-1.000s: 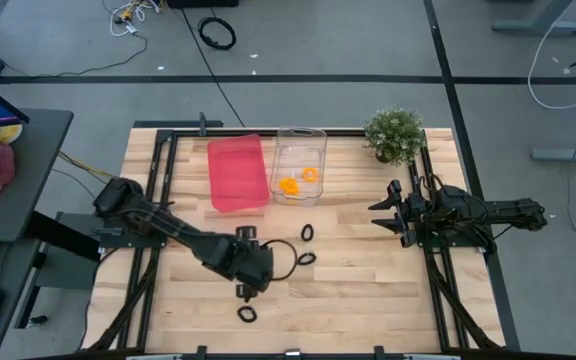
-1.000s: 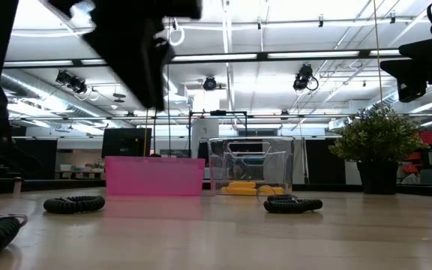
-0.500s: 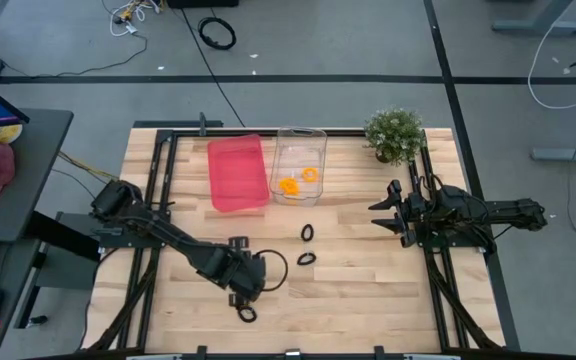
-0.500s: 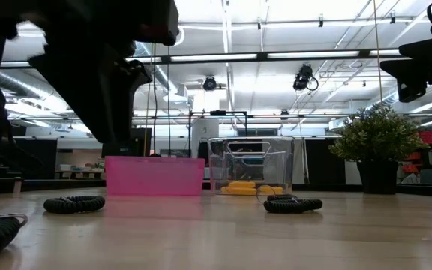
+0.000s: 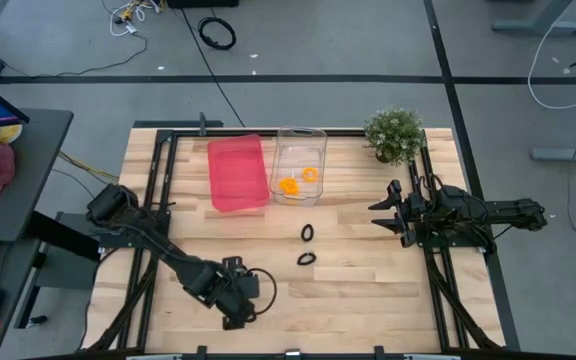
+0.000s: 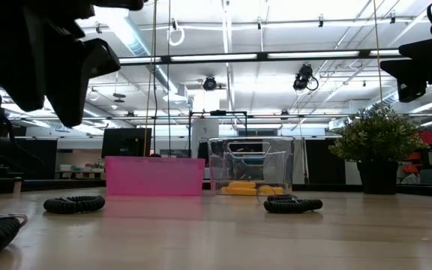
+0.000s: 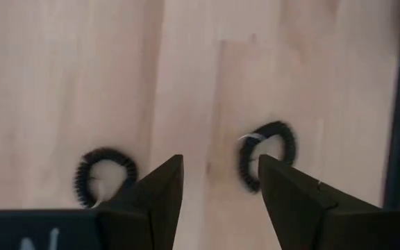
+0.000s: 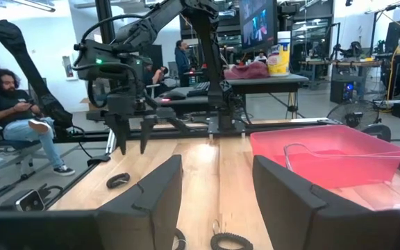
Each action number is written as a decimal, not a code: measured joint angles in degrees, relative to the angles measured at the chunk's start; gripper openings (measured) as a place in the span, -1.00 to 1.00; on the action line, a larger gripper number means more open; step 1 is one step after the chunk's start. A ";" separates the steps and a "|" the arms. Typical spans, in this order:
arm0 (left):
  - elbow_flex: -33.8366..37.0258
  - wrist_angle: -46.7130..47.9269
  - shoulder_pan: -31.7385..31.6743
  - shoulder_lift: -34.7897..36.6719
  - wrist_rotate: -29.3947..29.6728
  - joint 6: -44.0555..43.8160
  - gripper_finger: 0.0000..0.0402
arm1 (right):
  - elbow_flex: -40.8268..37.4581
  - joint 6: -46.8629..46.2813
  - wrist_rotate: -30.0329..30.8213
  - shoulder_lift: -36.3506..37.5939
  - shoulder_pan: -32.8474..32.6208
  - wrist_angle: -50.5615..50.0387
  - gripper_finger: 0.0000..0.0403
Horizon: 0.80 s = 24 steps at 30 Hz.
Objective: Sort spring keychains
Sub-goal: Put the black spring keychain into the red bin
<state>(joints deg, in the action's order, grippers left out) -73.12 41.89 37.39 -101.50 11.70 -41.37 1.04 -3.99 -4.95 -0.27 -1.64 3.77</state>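
Note:
My left gripper (image 5: 236,300) hangs open, pointing down, close to the table's near edge. Its wrist view shows two black spring keychains lying flat on the wood: one (image 7: 268,154) just inside a fingertip, the other (image 7: 105,173) outside the opposite finger, with the gripper (image 7: 221,177) touching neither. Two more black keychains (image 5: 306,232) (image 5: 306,258) lie mid-table. Two orange keychains (image 5: 290,185) sit in the clear bin (image 5: 301,135). The pink bin (image 5: 238,172) stands beside it. My right gripper (image 5: 378,213) waits open at the right side.
A potted plant (image 5: 394,133) stands at the far right corner. Black frame rails (image 5: 158,200) run along the table's left and right sides. In the right wrist view a person (image 8: 5,114) sits beyond the table. Bare wood lies between the keychains and the right arm.
My left gripper has moved toward the table's near edge and a little to the left, from beside the mid-table keychains to above the keychains by the near edge. It has stayed open. No keychain has moved.

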 joint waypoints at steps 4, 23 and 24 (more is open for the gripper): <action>-0.04 -4.17 2.03 -1.78 -0.08 -0.44 -0.05 | 0.00 0.00 0.00 0.00 0.01 -0.02 -0.11; -0.28 -6.58 -1.62 -11.99 -7.56 2.08 -0.05 | 0.00 0.00 0.00 -0.02 -0.01 0.02 -0.11; -0.33 -6.47 -1.87 -12.51 -8.10 2.24 -0.05 | 0.00 0.00 0.00 -0.02 -0.01 0.02 -0.11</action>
<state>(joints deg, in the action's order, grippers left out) -73.45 35.42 35.52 -114.01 3.60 -39.13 1.04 -3.98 -4.95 -0.29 -1.65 3.79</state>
